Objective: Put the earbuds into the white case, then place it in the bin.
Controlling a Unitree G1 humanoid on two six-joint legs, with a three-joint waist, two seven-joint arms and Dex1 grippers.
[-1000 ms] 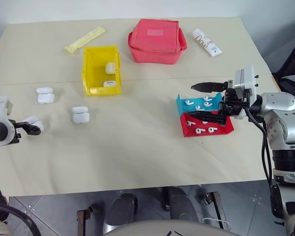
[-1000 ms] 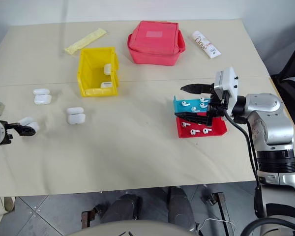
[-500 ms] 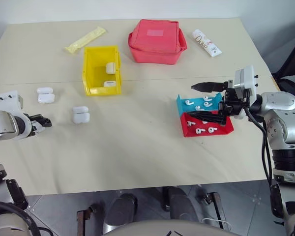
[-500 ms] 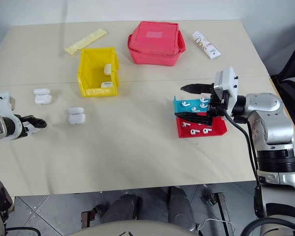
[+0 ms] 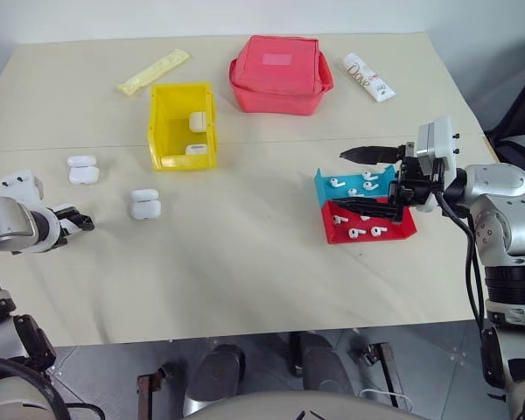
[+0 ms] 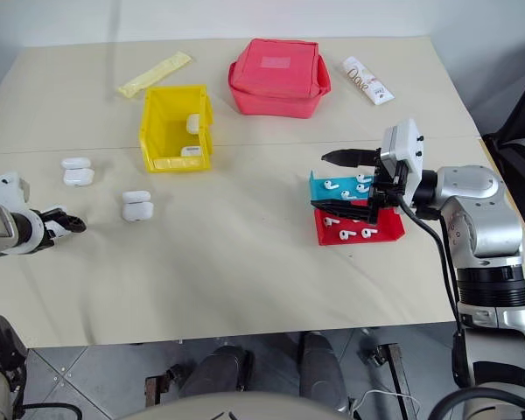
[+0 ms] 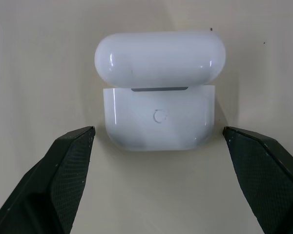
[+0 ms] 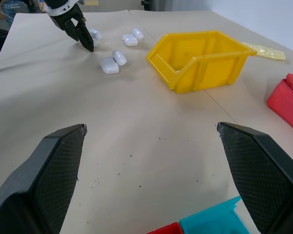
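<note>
Left wrist view shows an open white case (image 7: pixel 159 92) w/ its lid up, lying on the table (image 7: pixel 49 73) right btwn the two black fingers (image 7: pixel 63 161) of the left gripper (image 7: pixel 158 146). Fingers are spread wide, one on each side of the case, not touching it. In the left eye view that gripper (image 5: pixel 77 221) sits at the left edge of the frame, low over the table. Two more white cases lie nearby: one (image 5: pixel 82 169) up and a bit right of the gripper, one (image 5: pixel 144 204) more to the right, near the middle left. Yellow bin (image 5: pixel 182 125) stands in the upper middle left, w/ two white cases inside (image 5: pixel 195 120). Right gripper (image 5: pixel 367 179) is at the middle right, up in the air over a blue tray (image 5: pixel 354 184) and a red tray (image 5: pixel 367 223). Its fingers are wide open too, holding nothing. Small white earbuds (image 5: pixel 337 183) lie in the blue tray, more earbuds lie in the red one. At the top of the frame are a red pouch (image 5: pixel 280 73), a white tube (image 5: pixel 368 76) at upper right, and a yellow packet (image 5: pixel 152 71) at upper left. Right wrist view looks across the table at the bin (image 8: pixel 200 58) and the left gripper (image 8: pixel 83 36) far off by the cases.
</note>
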